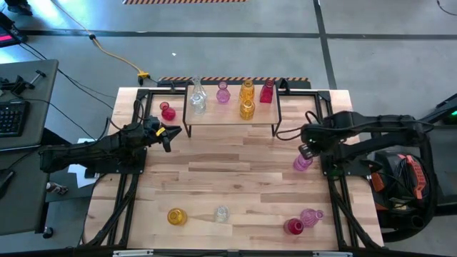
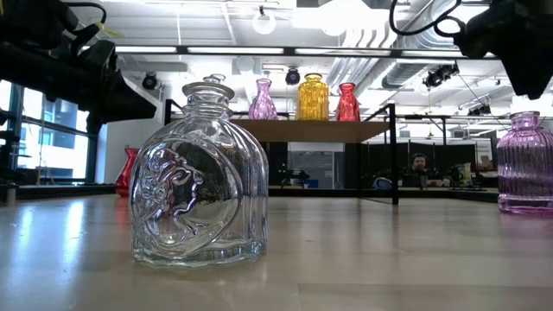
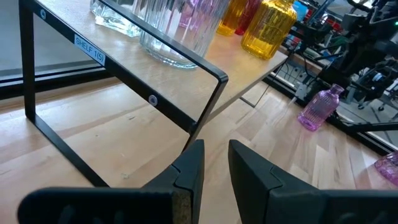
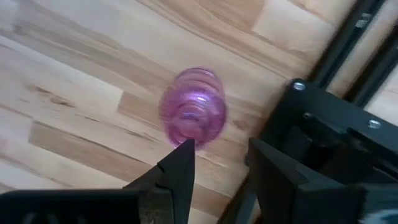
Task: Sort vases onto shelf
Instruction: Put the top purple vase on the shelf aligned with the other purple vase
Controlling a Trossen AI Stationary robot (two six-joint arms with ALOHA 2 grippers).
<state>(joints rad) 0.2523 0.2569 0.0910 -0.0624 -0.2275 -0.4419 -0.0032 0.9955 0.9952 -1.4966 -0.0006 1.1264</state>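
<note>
The shelf (image 1: pixel 232 123) stands at the table's far middle and carries two clear vases (image 1: pixel 198 100), a pink one (image 1: pixel 223 93), two amber ones (image 1: pixel 247 108) and a red one (image 1: pixel 267 91). My left gripper (image 1: pixel 168 135) (image 3: pixel 216 146) hovers open and holds nothing. It is by the shelf's left front leg (image 3: pixel 202 112). My right gripper (image 1: pixel 307 146) (image 4: pixel 221 146) is open above a pink-purple vase (image 1: pixel 303 163) (image 4: pixel 193 112). That vase stands upright on the table, just beyond one fingertip and not between the fingers.
A red vase (image 1: pixel 168 112) stands left of the shelf. Near the table's front edge stand an amber vase (image 1: pixel 176 216), a clear one (image 1: pixel 221 213) (image 2: pixel 199 181), a red one (image 1: pixel 293 227) and a pink one (image 1: pixel 310 216). Bare wood lies across the table's middle (image 1: pixel 228 171).
</note>
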